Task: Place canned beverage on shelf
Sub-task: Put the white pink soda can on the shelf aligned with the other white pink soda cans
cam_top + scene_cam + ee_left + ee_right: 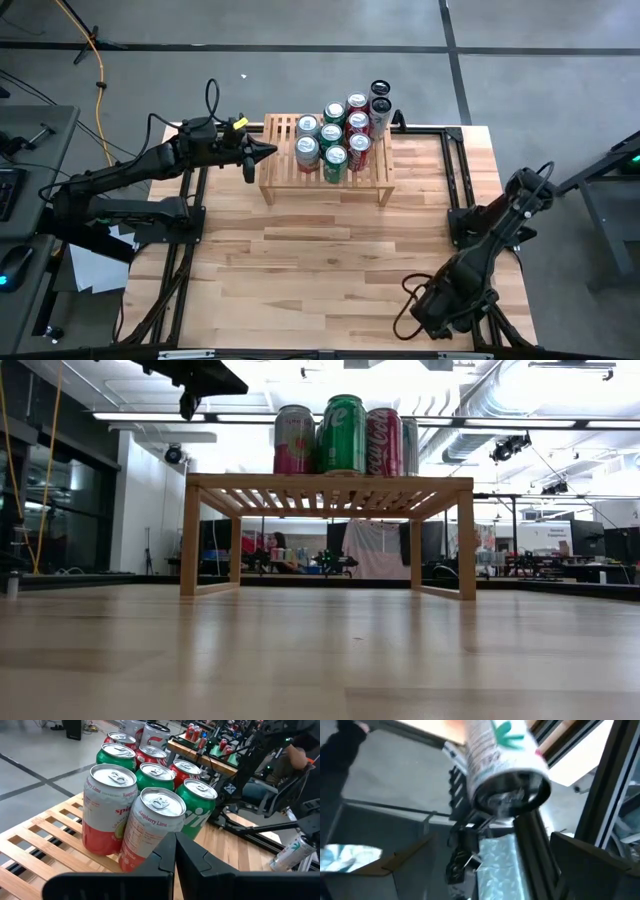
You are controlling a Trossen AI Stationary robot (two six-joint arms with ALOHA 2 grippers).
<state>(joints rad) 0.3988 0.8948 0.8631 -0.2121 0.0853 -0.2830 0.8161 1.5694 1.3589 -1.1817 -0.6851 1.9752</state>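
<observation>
The light-wood slatted shelf [280, 165] stands at the table's far middle, and it also shows in the low view [325, 485]. Several cans [335, 140], green, red and white-pink, stand upright on the shelf from left of its middle to its right end [150, 775]. My left gripper [270, 151] is shut and empty. It hovers level over the shelf's bare left end and points at the nearest white-pink can [150, 827] without touching it. My right gripper [432, 312] hangs off the table's near right corner. A white can with green marks [507, 765] shows end-on close in front of it. Whether the gripper holds that can is not clear.
Black frame rails [455, 170] run along the table's left and right sides. Bare wooden tabletop [320, 260] lies between the shelf and the near edge. Two dark-topped cans [380, 100] stand at the shelf's far right corner. A person's arm [297, 752] shows beyond the table.
</observation>
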